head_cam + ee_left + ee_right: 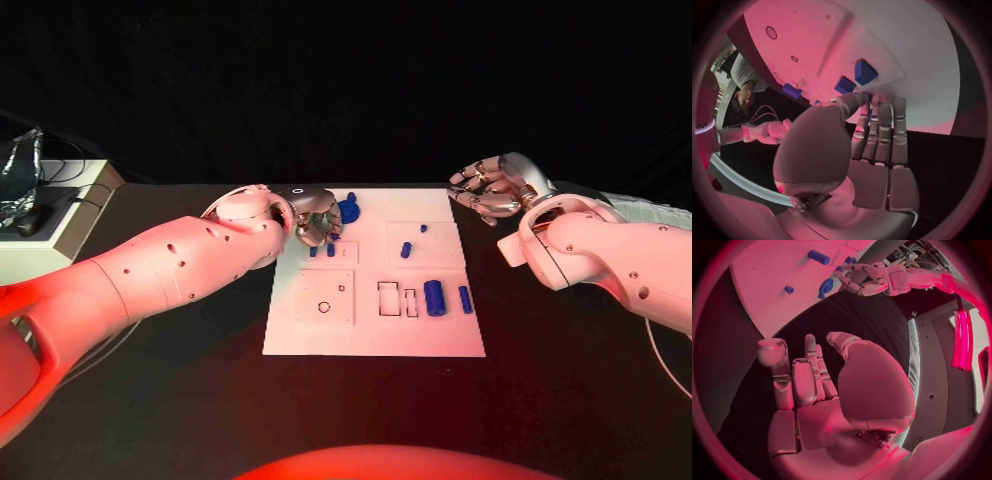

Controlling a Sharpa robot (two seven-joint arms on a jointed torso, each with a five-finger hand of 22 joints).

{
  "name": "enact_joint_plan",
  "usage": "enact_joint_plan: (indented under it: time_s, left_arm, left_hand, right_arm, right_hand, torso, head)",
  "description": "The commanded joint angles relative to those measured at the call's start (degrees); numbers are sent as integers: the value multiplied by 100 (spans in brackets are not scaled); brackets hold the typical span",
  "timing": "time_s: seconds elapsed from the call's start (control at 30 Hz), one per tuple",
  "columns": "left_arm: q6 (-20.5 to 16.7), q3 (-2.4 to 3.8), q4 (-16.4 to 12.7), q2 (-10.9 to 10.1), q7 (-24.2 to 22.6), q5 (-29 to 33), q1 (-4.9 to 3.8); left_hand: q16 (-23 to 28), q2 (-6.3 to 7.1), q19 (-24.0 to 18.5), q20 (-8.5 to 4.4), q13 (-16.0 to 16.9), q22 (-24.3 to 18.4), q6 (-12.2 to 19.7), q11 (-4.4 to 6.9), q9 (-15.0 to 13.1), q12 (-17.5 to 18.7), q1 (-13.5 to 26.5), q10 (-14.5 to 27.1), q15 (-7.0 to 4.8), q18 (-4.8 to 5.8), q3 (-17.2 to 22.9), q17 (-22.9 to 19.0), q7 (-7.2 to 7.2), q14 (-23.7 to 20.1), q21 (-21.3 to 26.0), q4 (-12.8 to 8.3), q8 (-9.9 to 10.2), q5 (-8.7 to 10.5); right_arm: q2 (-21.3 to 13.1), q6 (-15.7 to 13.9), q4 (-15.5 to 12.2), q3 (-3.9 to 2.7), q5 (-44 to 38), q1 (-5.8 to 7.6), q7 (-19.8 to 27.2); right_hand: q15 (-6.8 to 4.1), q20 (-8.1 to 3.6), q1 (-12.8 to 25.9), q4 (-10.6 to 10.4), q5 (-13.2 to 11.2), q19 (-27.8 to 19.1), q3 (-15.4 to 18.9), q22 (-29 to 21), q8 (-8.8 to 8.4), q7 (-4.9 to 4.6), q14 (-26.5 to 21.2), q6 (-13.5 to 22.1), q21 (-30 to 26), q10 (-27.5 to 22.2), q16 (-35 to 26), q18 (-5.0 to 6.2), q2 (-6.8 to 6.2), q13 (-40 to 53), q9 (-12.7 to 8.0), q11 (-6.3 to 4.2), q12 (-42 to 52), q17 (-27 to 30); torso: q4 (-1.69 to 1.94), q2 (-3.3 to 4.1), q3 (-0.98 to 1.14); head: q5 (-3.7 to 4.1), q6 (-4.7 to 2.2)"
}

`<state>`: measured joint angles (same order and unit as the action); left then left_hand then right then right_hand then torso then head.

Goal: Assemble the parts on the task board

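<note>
The white task board lies in the middle of the black table. My left hand hovers over its far left part, just beside a large blue part. Its fingers lie straight and side by side, the thumb against them. A sliver of blue shows between thumb and fingers; whether it is held is unclear. Two small blue pegs stand just below the hand. My right hand hangs over the table off the board's far right corner, its fingers curled in on nothing.
More blue parts sit on the board: two small ones in the middle and two cylinders at the right. Square and slot outlines mark its near half. A beige box with a cable stands at the table's left.
</note>
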<state>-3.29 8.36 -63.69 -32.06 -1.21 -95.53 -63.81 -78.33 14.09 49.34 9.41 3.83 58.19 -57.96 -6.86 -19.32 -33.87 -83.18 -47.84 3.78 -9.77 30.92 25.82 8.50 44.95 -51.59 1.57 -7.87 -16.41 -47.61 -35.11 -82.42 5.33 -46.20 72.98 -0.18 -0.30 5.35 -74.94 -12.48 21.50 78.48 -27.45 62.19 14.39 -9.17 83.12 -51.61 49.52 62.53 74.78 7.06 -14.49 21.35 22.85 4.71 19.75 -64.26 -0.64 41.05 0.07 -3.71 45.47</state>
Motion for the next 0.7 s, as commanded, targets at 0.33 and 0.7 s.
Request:
enact_joint_plan:
  time_s: [0.33,0.7]
  left_arm:
    - [193,-6,63,86,66,-82,-33]
    - [348,-48,81,125,55,-72,-59]
  left_hand:
    - [-99,10,31,-14,9,55,89,-16,28,127,17,84,-16,-73,-34,19,-5,-56,-76,-8,34,174]
    - [-167,67,25,-24,37,37,222,19,66,154,70,195,-67,-79,-159,16,-110,-128,-26,11,116,497]
  right_arm:
    - [9,28,-13,-1,-19,-3,60]
    - [9,31,-19,-1,-19,-2,58]
  right_hand:
    - [20,14,43,32,21,26,4,6,20,-6,-8,-51,-19,38,-26,19,-6,-5,9,-6,-24,-6]
    - [20,14,43,32,21,26,4,6,20,-6,-8,-51,-19,38,-26,19,-6,-5,9,-6,-24,-6]
  torso:
    - [5,-2,3]
    - [3,-2,4]
  head:
    - [3,5]
    - [2,14]
